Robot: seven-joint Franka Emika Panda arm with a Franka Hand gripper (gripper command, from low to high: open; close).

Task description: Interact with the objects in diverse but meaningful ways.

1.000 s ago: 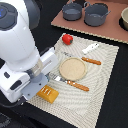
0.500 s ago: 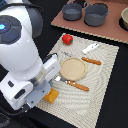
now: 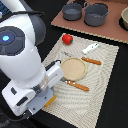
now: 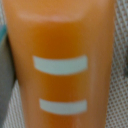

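Note:
The yellow-orange ridged block (image 4: 62,55) fills the wrist view from very close, with two pale bars across it. In the exterior view only its corner (image 3: 50,102) shows under my arm's wrist (image 3: 35,95), which hides the gripper; the fingers do not show clearly in either view. The round tan plate (image 3: 74,68) lies mid-mat. One orange-handled cutlery piece (image 3: 91,61) lies beyond the plate, another (image 3: 77,85) in front of it. The red round fruit (image 3: 67,38) and the white elongated piece (image 3: 90,48) lie farther back. The pale-blue box is hidden.
A striped beige mat (image 3: 105,85) carries the items. Two grey pots (image 3: 73,11) (image 3: 96,13) and a bowl (image 3: 124,18) stand on a brown board (image 3: 110,31) at the back. My white arm covers the exterior view's left.
My arm has come down and forward over the yellow-orange block, which was in plain sight on the mat and is now almost fully covered. The other items have not moved.

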